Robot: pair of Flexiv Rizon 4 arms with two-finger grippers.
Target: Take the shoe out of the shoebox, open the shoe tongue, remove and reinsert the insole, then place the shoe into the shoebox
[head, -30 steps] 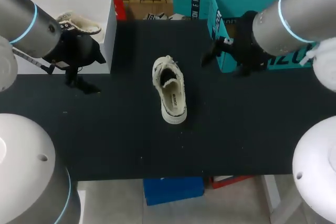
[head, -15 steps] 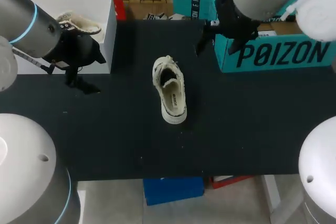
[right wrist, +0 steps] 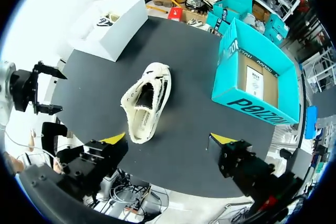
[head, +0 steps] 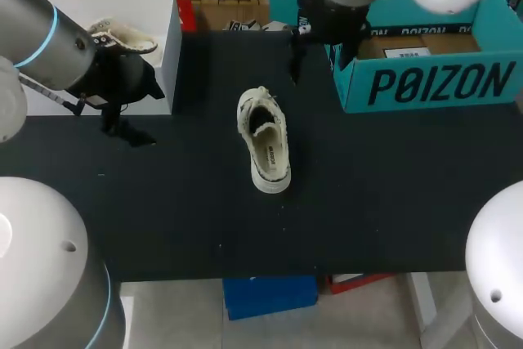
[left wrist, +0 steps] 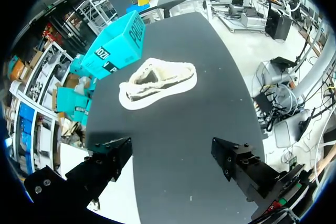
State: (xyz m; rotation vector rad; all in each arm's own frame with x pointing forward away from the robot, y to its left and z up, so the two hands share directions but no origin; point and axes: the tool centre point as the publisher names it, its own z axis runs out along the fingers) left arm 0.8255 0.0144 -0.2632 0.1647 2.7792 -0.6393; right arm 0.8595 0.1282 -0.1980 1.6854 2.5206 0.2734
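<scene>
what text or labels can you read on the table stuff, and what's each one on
teal shoebox, front wall: large dark brand lettering, clear, but a brand name I won't quote.
white label inside that box: too small to read.
shoe insole: small dark print, too blurred to read.
white box: no print visible.

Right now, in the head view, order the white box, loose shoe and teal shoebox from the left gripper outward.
1. White box, just behind the left gripper.
2. Shoe, mid-table.
3. Teal shoebox, far right.
</scene>
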